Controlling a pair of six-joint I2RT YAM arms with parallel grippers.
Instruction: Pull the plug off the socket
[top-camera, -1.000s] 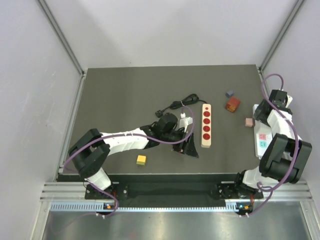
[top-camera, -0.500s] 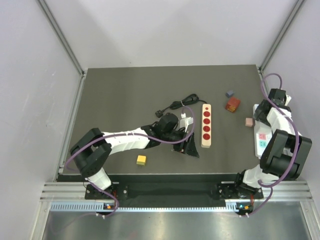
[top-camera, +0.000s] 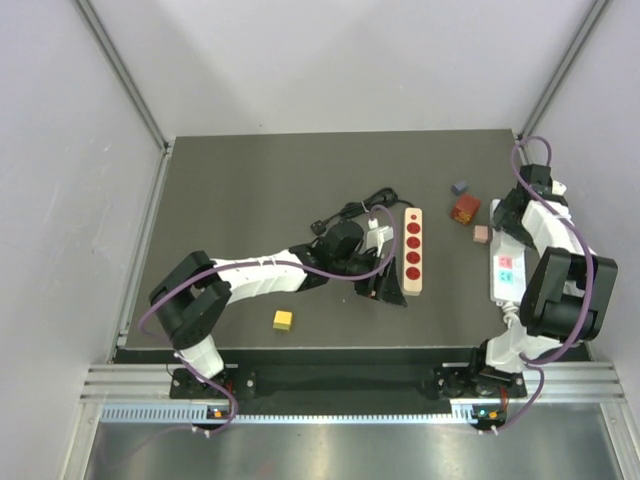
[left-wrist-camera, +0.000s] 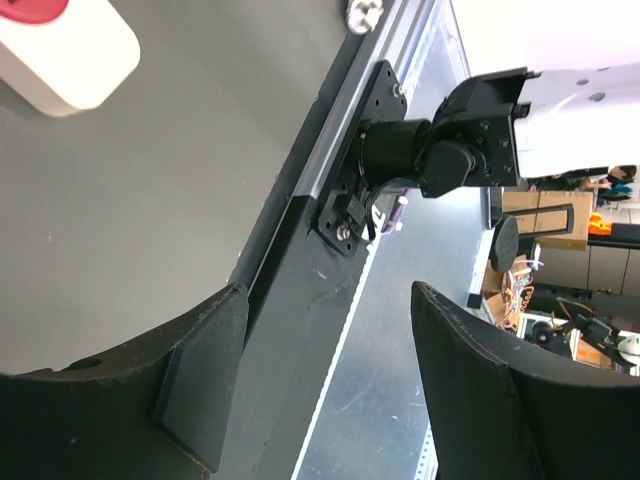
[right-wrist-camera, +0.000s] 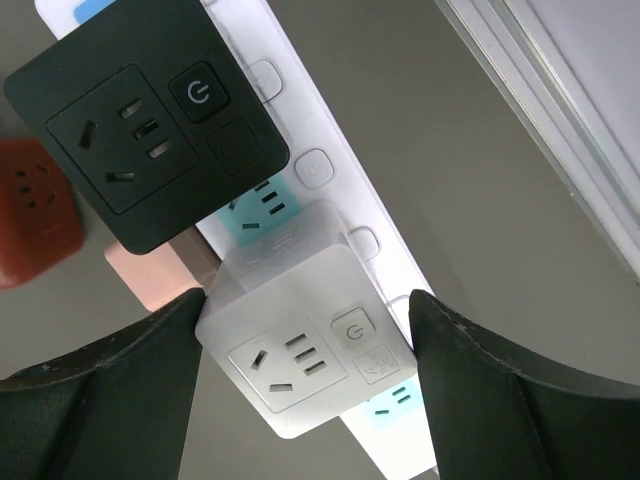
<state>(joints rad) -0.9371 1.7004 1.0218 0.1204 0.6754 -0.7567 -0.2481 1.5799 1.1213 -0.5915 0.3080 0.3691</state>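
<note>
In the right wrist view a white cube plug (right-wrist-camera: 300, 340) sits in a white socket strip (right-wrist-camera: 318, 170), with a black cube plug (right-wrist-camera: 140, 150) beside it. My right gripper (right-wrist-camera: 305, 300) is shut on the white plug, one finger against each side. From above, this strip (top-camera: 505, 275) lies at the table's right, and the right gripper (top-camera: 508, 222) is mostly hidden under its wrist. My left gripper (top-camera: 385, 285) is open and empty beside the near end of a beige strip (top-camera: 413, 250). In its wrist view the left gripper (left-wrist-camera: 328, 292) faces the table's front edge.
A black corded plug (top-camera: 374, 238) with black cable (top-camera: 365, 207) lies left of the beige strip. A pink block (top-camera: 481, 233), an orange cube (top-camera: 465, 208) and a small blue block (top-camera: 459, 187) sit near the right arm. A yellow block (top-camera: 283, 319) lies near the front.
My right gripper has closed in on the white plug. The white strip and the pink block have slid left. My left gripper has shifted slightly right toward the beige strip.
</note>
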